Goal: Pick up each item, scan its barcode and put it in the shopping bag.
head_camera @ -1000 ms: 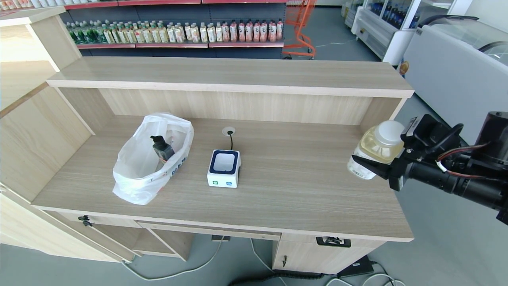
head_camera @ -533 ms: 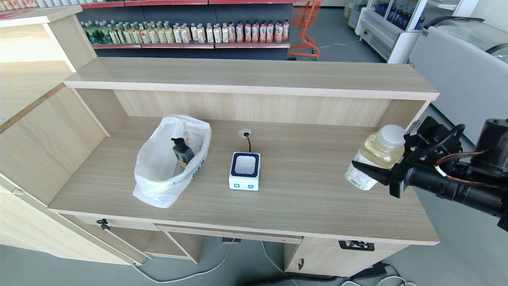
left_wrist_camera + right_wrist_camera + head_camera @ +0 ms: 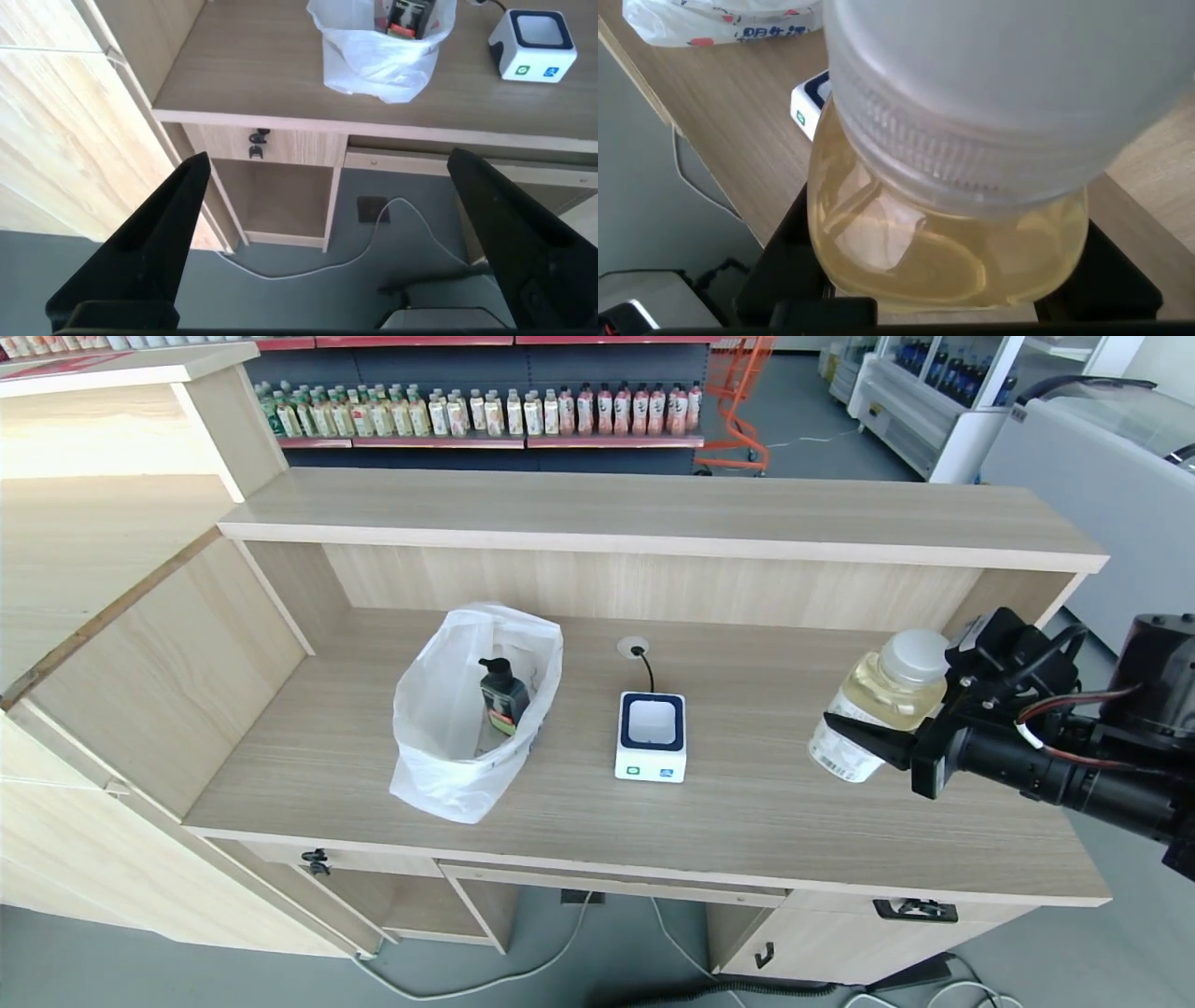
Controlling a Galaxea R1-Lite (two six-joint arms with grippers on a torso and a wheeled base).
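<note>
My right gripper (image 3: 873,733) is shut on a clear bottle (image 3: 878,705) of yellowish liquid with a white cap, held tilted above the right part of the wooden desk (image 3: 747,803). In the right wrist view the bottle (image 3: 952,233) sits between the dark fingers (image 3: 785,261). A white scanner (image 3: 651,735) with a dark-rimmed window stands mid-desk, left of the bottle. Further left, an open white shopping bag (image 3: 471,709) holds a dark pump bottle (image 3: 501,697). My left gripper (image 3: 336,233) hangs open in front of the desk, with the bag (image 3: 383,51) and scanner (image 3: 531,45) beyond it.
A raised counter ledge (image 3: 653,513) and side panels wall the desk at the back and left. The scanner's cable runs into a hole (image 3: 633,645). Bare desk lies between scanner and bottle. Drawers and cables sit under the desk front (image 3: 271,149). Shelves of drinks (image 3: 485,411) stand behind.
The head view has swung, so the desk sits further right in the picture. The right gripper with the bottle now hangs over the desk's right part instead of beside its right edge.
</note>
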